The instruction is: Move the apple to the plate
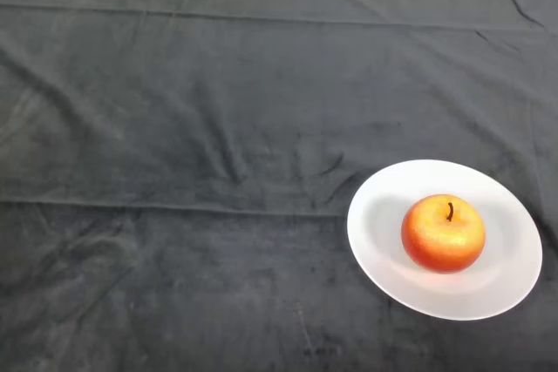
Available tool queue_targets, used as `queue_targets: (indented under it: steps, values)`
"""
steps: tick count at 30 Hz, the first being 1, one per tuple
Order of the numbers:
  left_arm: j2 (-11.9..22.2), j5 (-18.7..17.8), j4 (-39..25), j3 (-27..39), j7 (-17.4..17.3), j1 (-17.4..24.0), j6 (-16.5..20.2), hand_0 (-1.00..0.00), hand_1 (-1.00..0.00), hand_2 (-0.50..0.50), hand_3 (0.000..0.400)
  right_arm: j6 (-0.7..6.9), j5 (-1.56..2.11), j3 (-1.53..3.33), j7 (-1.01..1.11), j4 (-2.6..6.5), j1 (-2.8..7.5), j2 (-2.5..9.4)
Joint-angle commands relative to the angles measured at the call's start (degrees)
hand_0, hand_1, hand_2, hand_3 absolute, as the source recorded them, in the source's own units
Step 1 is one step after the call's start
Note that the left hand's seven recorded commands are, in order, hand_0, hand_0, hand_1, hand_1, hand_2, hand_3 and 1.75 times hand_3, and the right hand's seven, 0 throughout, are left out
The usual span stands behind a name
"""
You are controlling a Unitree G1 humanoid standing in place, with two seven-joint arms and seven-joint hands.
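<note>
No hand shows in this view, so the state of its fingers cannot be told. The apple (443,233) sits upright, stem up, near the middle of the plate (384,254); the task looks done. Doing it well now means leaving both undisturbed on the cloth (174,128). One apple, one plate.

Apple (443,233) upright on white plate (384,250) (stem up).

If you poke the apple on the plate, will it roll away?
The apple is round, so it would probably wobble or roll. The white plate looks shallow, so its rim may not stop it. Its skin looks smooth, perhaps slippery.
</note>
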Motion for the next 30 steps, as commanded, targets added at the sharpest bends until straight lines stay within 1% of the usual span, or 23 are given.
queue_targets:
  steps: [1,6,11,14,19,24,30]
  values:
    - [4.4,-0.4,-1.3,3.4,1.1,2.2,-1.6,0.0,0.0,0.0,0.0,0.16,0.5,-0.91,-0.21,0.89,-0.36,-1.02]
    - [3.7,-0.3,-0.9,9.4,2.6,5.6,-2.4,0.0,0.0,0.0,0.0,0.17,0.5,-0.92,-0.22,0.89,-0.36,-1.02]
    - [2.2,0.7,0.8,13.5,3.9,5.8,-3.0,0.0,0.0,0.0,0.0,0.18,0.5,-0.93,-0.22,0.89,-0.36,-1.02]
    - [1.1,1.5,2.7,15.4,4.1,5.0,-3.7,0.0,0.0,0.0,0.0,0.18,0.51,-0.93,-0.22,0.9,-0.36,-1.02]
    - [-0.5,1.9,7.4,18.4,2.6,2.9,-4.8,0.0,0.0,0.0,0.0,0.19,0.51,-0.94,-0.22,0.91,-0.37,-1.03]
    - [-1.5,2.3,11.0,20.6,1.4,0.6,-4.8,0.0,0.0,0.0,0.0,0.19,0.51,-0.95,-0.21,0.93,-0.37,-1.04]
    - [-2.5,3.6,13.1,22.0,1.3,-2.0,-4.1,0.0,0.0,0.0,0.0,0.19,0.51,-0.96,-0.2,0.95,-0.38,-1.05]
